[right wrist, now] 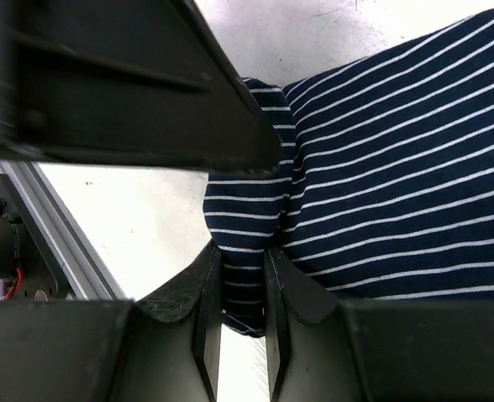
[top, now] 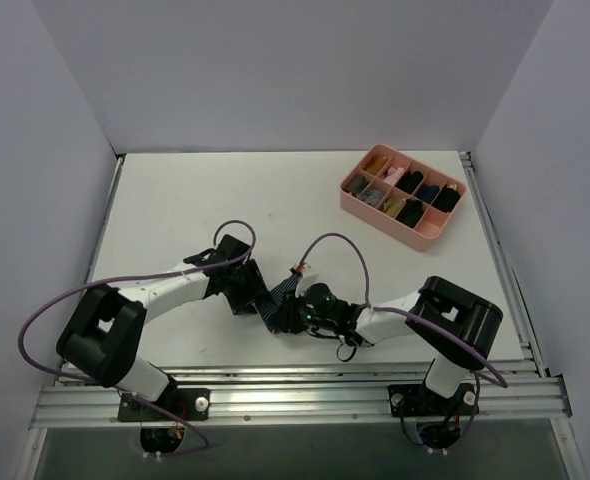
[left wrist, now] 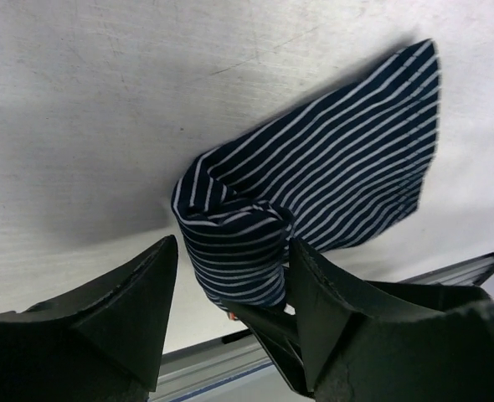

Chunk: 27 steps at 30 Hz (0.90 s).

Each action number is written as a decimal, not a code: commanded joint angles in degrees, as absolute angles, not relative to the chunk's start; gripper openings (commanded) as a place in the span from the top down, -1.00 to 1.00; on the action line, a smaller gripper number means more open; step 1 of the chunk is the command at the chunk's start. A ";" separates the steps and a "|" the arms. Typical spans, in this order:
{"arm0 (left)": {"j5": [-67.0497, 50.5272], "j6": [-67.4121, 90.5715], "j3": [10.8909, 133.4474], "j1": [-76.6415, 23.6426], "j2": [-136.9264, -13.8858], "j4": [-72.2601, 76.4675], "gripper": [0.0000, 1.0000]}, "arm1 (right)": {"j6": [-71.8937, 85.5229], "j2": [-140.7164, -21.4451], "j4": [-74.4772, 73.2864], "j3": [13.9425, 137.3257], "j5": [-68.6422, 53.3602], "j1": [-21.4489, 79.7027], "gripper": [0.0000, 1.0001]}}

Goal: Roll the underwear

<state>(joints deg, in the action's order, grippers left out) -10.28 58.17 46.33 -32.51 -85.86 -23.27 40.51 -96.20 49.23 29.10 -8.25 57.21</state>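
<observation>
The underwear (top: 271, 306) lies partly rolled on the bench (top: 225, 200), near its front edge, between the two arms. The right gripper (right wrist: 241, 293) is clamped on the bunched end, and the left gripper (left wrist: 230, 251) stands with its jaws apart around that end, holding nothing. The rolling step looks to be in hand, and the next move calls for turning the bunch over the flat remainder while keeping it tight.

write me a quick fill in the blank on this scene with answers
The underwear is navy with thin ____ stripes.
The right tool pinches a fold of the ____.
The left tool straddles that fold with its jaws ____.
The divided tray is ____.
Missing: white; underwear; open; pink
</observation>
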 commanded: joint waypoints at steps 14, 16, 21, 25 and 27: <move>-6.95 58.18 54.48 -34.19 -98.88 -34.71 0.90 | 33.06 -95.20 18.65 33.12 -3.18 56.69 0.40; -6.51 58.27 55.72 -34.28 -99.40 -38.12 0.95 | 32.78 -90.72 13.99 34.27 0.17 56.69 0.26; -3.96 56.96 61.16 -35.59 -102.91 -45.43 0.95 | 30.85 -82.37 8.54 36.91 8.60 58.97 0.13; -3.25 57.04 62.84 -36.82 -104.59 -48.51 0.95 | 27.96 -82.26 6.16 41.03 14.93 63.01 0.01; -3.43 57.30 63.02 -37.18 -105.12 -48.87 0.95 | 26.55 -82.70 5.98 42.36 15.47 64.24 0.00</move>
